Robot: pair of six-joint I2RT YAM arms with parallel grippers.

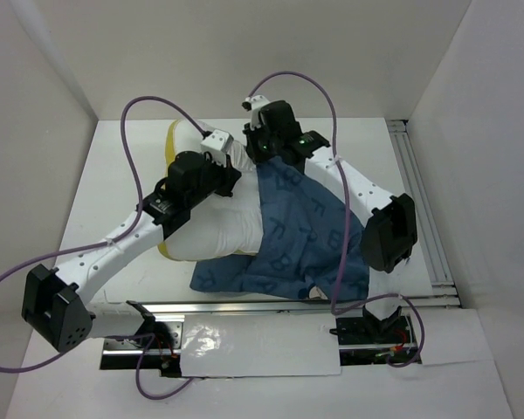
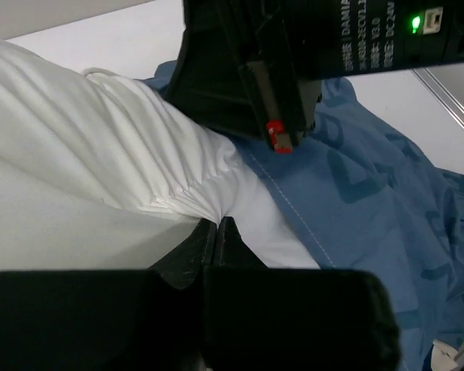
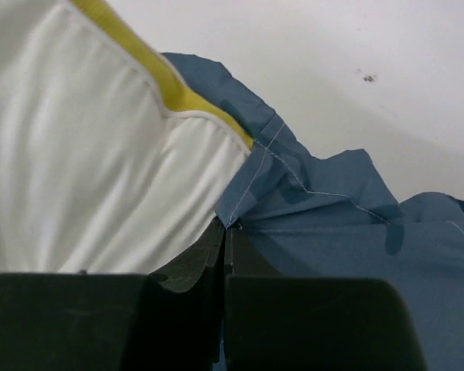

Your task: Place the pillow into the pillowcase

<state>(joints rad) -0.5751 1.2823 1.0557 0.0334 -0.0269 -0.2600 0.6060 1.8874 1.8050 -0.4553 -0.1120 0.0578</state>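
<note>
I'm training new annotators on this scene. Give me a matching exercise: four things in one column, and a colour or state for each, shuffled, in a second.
1 pillow
2 pillowcase
3 left end effector
4 right end effector

A shut on the pillowcase hem
B white, yellow trim
C shut on the pillow
D blue, lettered

Pairs: 1-B, 2-D, 3-C, 4-A

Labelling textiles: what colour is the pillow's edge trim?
Yellow; the trim shows best in right wrist view.

pillow (image 1: 211, 231): one
pillowcase (image 1: 301, 236): one
claws: two, the left claw (image 2: 216, 230) and the right claw (image 3: 226, 232)
purple cables (image 1: 328, 98): seemingly two, partly hidden
counter (image 1: 375, 148): one
</note>
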